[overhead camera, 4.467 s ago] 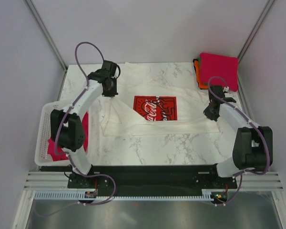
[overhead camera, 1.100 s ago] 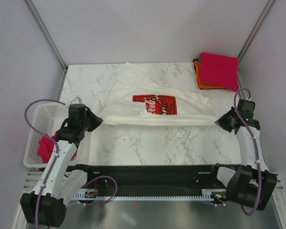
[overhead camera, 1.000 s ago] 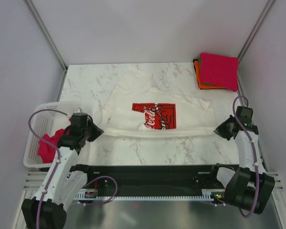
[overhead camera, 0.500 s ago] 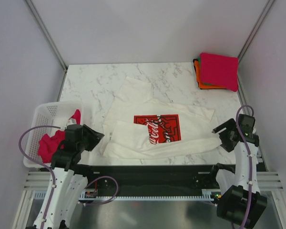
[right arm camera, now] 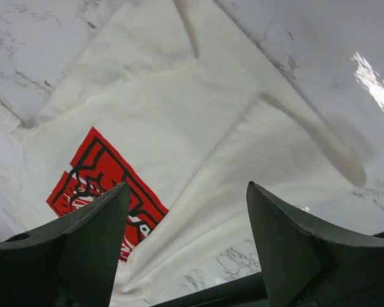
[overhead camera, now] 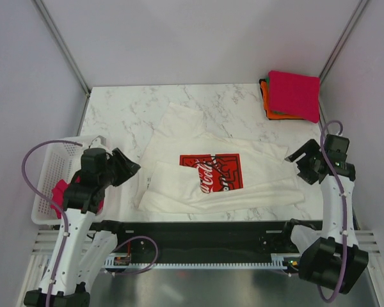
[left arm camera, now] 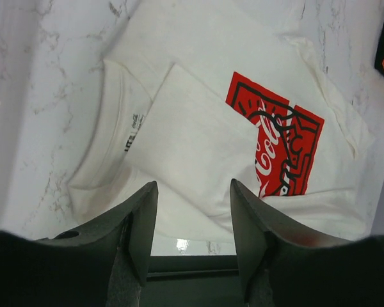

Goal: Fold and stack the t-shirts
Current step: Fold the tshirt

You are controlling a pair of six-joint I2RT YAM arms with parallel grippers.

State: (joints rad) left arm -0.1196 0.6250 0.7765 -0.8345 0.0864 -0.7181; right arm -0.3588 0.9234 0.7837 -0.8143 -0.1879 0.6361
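Observation:
The white t-shirt (overhead camera: 211, 173) with the red square print lies on the marble table, its near part folded over itself and covering part of the print. It fills the left wrist view (left arm camera: 198, 128) and the right wrist view (right arm camera: 179, 115). My left gripper (overhead camera: 131, 169) hovers just off the shirt's left edge, open and empty (left arm camera: 193, 217). My right gripper (overhead camera: 297, 165) hovers by the shirt's right edge, open and empty (right arm camera: 187, 217). A folded stack (overhead camera: 293, 96), magenta on top of orange and green, sits at the back right corner.
A white lattice basket (overhead camera: 57, 150) stands at the left table edge, partly under my left arm, with a crumpled magenta t-shirt (overhead camera: 59, 192) inside. Grey walls close in the table on three sides. The black base rail runs along the near edge.
A second ago both grippers held the shirt stretched between them by its ends. Both have opened and let go; the shirt now lies folded near the front edge, and the arms have drawn back.

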